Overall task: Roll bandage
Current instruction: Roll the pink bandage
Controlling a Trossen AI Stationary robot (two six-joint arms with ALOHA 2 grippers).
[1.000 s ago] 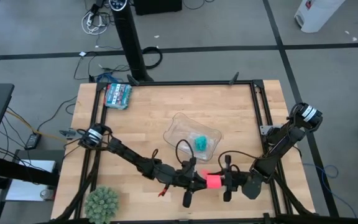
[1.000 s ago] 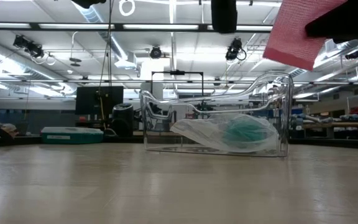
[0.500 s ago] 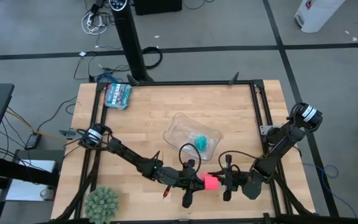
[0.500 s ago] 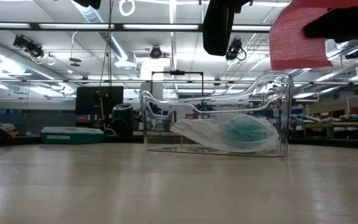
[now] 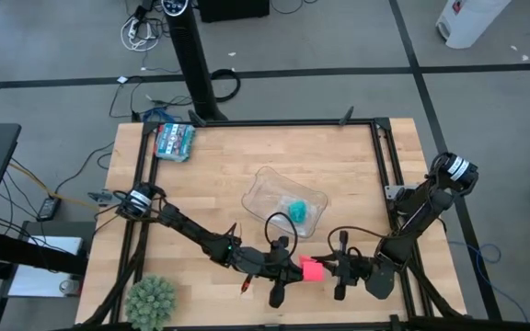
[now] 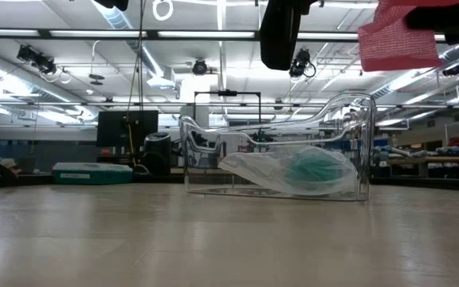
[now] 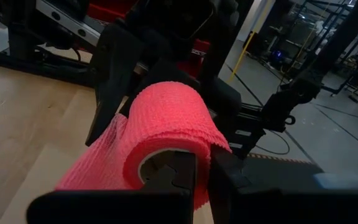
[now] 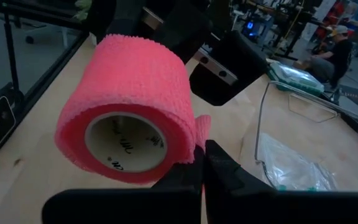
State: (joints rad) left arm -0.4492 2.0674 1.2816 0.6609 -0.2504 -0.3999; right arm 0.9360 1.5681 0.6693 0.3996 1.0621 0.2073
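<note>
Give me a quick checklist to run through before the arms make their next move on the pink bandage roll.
1. Bandage wound into a roll: ok.
2. Left gripper shut on bandage edge: ok.
3. Right gripper shut on bandage: ok.
4. Roll lifted off the table: ok, low view shows it high up.
5. Loose tail fully wrapped: not ok, fabric hangs beside the roll.
6. Clear tray with teal roll apart from grippers: ok.

bandage point(image 6: 397, 41): in my low view its top is cut off by the edge.
left hand point(image 5: 294, 265): I can't see its fingertips from above; the bandage covers them.
teal roll point(image 6: 319, 171): blurry through the bag.
</note>
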